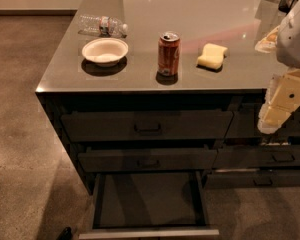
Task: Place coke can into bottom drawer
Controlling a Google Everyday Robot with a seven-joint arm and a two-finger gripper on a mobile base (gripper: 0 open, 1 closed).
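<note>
The coke can [168, 53] stands upright near the front edge of the grey counter [190, 14], between a bowl and a sponge. The bottom drawer [149, 201] is pulled open below it, with its dark floor bare and its lighter front edge toward me. My gripper [282, 104] is at the right edge of the view. It hangs in front of the counter's right end, well right of the can and higher than the open drawer, and it holds nothing that I can see.
A white bowl [105, 51] and a clear water bottle [102, 25] lying on its side are left of the can. A yellow sponge [213, 56] is to its right. Two upper drawers [147, 126] are shut. More drawers [270, 159] stand at the right.
</note>
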